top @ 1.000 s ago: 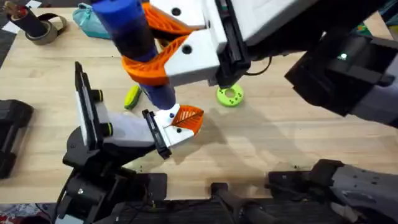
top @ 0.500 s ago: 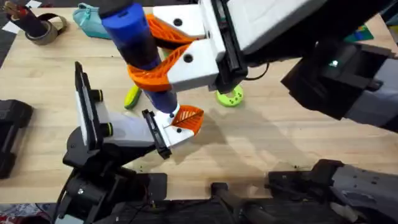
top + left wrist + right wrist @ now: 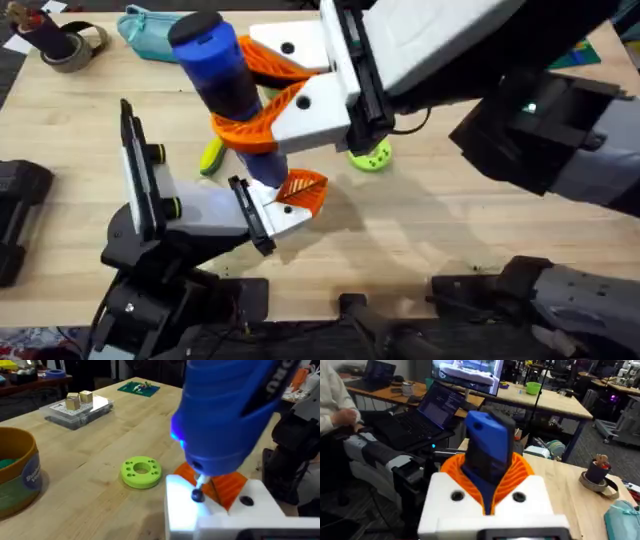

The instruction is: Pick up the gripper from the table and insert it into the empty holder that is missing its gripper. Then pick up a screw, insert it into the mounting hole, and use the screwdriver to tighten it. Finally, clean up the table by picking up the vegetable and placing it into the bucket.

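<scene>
Your right hand (image 3: 262, 118), clamped on the screwdriver (image 3: 228, 85), has tilted it upright over the holder (image 3: 272, 205): tightening is underway.

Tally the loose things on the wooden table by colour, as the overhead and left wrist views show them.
Lime green: 1, the flat round disc with holes
Yellow-green: 1, the small oblong toy vegetable
Teal: 1, the zip pouch
Ochre-brown: 1, the round bucket
Total: 4

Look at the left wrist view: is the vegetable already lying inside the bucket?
No. The bucket holds no vegetable there, and the overhead view shows the vegetable on the table beside the screwdriver.
</scene>
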Tool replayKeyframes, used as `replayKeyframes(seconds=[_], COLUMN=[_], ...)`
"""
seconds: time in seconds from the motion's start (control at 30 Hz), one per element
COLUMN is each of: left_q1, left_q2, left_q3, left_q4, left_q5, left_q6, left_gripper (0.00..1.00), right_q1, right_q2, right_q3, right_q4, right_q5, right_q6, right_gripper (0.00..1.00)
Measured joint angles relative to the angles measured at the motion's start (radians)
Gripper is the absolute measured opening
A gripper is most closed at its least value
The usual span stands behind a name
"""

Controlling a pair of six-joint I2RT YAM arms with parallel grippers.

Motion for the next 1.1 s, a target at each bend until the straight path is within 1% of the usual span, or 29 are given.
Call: replayKeyframes(seconds=[0.2, 1.1], left_q1=[0.000, 0.000], left_q2=[0.000, 0.000], left_q3=[0.000, 0.000], left_q4=[0.000, 0.000], left_q5=[0.000, 0.000], left_q6=[0.000, 0.000], left_gripper=[0.016, 0.016], right_q1=[0.006, 0.011], right_q2=[0.000, 0.000], right_q3=[-0.018, -0.026], right_q4=[0.070, 0.069], right_q5=[0.000, 0.000], right_q6=[0.000, 0.022], right_gripper=[0.046, 0.044])
